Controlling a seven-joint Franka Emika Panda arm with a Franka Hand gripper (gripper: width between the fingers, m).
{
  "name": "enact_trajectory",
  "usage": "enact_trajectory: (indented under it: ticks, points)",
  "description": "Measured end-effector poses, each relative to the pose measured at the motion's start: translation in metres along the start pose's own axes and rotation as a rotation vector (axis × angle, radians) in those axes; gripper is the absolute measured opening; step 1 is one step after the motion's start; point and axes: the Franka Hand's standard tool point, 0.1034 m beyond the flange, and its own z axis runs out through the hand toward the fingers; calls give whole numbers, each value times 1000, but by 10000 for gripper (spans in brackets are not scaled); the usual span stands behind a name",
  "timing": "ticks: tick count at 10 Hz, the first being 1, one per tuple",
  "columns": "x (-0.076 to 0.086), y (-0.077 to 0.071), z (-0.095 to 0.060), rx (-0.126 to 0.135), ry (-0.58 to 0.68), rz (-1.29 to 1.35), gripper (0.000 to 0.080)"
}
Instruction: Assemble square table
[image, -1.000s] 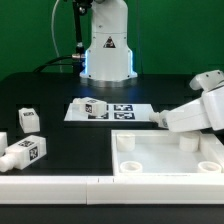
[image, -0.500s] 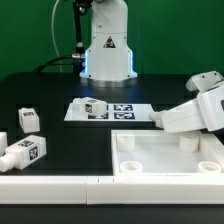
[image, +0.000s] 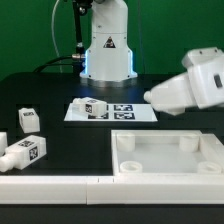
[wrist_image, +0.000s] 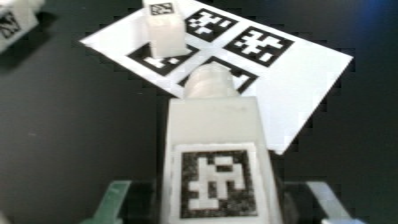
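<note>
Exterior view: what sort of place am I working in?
Probably a lab robot bench: the arm's base is mounted on a black table, with a marker board and tagged white legs laid out.

my base (image: 122, 60): wht glossy rounded column w/ a blk triangle sticker (image: 108, 45) on the front & a blue light ring (image: 100, 76) glowing round its foot. thin blk cables (image: 78, 35) run down beside it. my hand housing (image: 195, 85): big blocky wht shell, rounded corners, soft grey shading underneath. wrist view: my two fingers (wrist_image: 118, 203) show as dull grey-green bars, blurred at the pic's edge.
</note>
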Motion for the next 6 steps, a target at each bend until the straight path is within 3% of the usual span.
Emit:
enact_trajectory:
  ticks: [1,2,3,5,6]
  points:
    - [-2,15,-12,-18,72,-10,284]
    - [7,16,-11,-55,189,-31,284]
    - [1,14,-8,-50,235,-32,284]
    - [6,21,-18,-67,373,-26,284]
    - [4,19,-27,-19,391,-20,284]
